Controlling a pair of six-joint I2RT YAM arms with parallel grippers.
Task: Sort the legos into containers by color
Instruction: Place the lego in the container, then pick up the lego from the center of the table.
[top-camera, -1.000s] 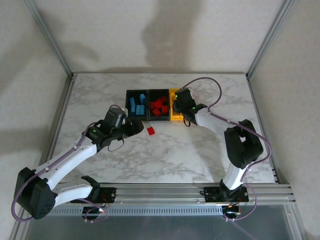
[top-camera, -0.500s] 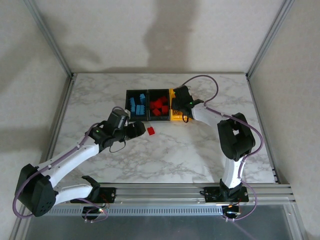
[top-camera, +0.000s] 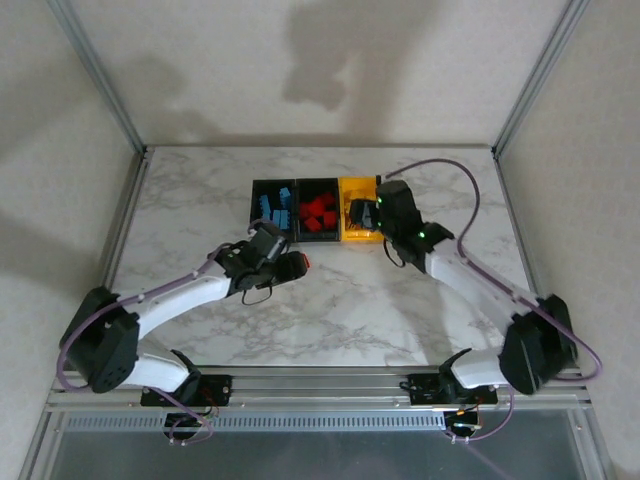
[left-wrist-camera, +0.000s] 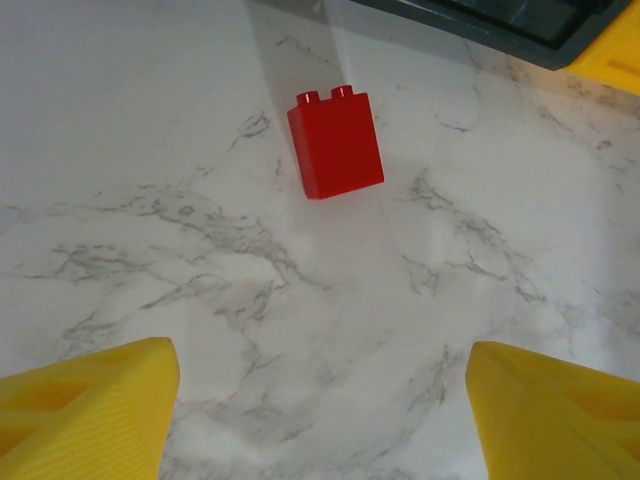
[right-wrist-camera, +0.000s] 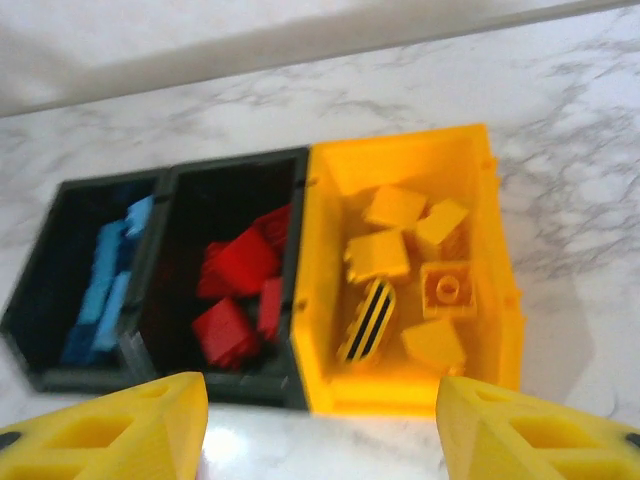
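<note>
**Top view.** Looked down on a marble table (top-camera: 190, 200) with three joined bins set toward twelve o'clock. Found blue bricks (top-camera: 270, 212) in the left black bin (top-camera: 272, 182) and red bricks (top-camera: 318, 214) in the middle black bin (top-camera: 318, 181), with the yellow bin (top-camera: 350, 182) at the three o'clock end. Caught the left gripper (top-camera: 296, 266) right beside a loose red brick (top-camera: 304, 260), at six o'clock of the middle black bin. Caught the right gripper (top-camera: 364, 213) at the yellow bin's three o'clock side.

**Left wrist view.** Showed the loose red brick (left-wrist-camera: 337, 143) lying on its side on bare marble at twelve o'clock, slightly askew and well ahead of both fingers (left-wrist-camera: 85, 410). Showed the jaws spread wide with nothing between them.

**Right wrist view.** Showed yellow bricks (right-wrist-camera: 385, 255) piled in the yellow bin (right-wrist-camera: 395, 148), plus one black-striped piece (right-wrist-camera: 366, 320). Showed the fingers (right-wrist-camera: 530, 430) parted and empty.

**Likely trouble.** Could pinch the skewed brick by a corner and flick it away. Could clip the bin wall just past it at one o'clock. Could also crowd the right arm while carrying the brick to the middle black bin.
</note>
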